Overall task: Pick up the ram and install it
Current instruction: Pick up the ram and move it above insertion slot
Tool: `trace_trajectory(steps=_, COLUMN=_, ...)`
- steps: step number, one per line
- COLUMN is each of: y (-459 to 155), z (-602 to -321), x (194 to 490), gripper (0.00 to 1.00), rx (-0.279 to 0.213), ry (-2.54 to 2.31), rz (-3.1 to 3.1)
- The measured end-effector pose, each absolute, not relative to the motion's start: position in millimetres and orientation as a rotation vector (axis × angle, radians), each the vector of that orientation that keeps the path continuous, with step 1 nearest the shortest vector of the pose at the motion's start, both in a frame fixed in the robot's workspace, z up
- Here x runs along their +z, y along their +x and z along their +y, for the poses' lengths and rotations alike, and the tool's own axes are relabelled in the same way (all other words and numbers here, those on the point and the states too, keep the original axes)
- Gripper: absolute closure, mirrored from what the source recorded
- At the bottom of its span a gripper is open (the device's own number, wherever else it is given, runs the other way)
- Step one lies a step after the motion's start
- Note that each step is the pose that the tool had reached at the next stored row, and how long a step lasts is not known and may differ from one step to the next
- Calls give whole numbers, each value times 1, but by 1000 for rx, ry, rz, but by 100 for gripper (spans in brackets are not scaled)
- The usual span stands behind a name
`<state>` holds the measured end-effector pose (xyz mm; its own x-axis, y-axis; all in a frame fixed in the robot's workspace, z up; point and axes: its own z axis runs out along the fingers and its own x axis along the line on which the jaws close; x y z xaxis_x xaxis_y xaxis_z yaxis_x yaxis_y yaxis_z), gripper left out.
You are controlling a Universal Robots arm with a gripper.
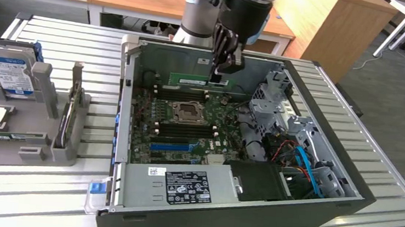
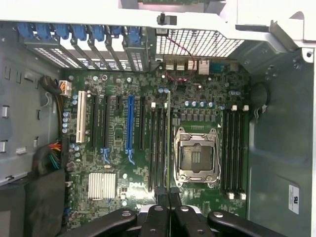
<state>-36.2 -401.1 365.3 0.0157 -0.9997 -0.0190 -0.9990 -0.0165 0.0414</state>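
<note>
The ram [image 1: 190, 81] is held on edge inside the open computer case [image 1: 215, 224], over the motherboard [image 1: 221, 115]. The gripper [image 1: 220, 82] is clamped on the ram's end.

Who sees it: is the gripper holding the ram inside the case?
Yes, the gripper clamps the green ram above the motherboard inside the open case.

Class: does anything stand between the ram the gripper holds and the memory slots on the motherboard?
Nothing visible does. The gripper is shut on the ram, edge-down over the empty memory slots beside the CPU socket; no cable crosses there.
</note>
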Motion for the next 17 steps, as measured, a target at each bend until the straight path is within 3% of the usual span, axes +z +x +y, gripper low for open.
trace_trajectory(steps=17, y=-36, z=-401, x=356, gripper=88, rx=-67, ry=2227, rz=-2192)
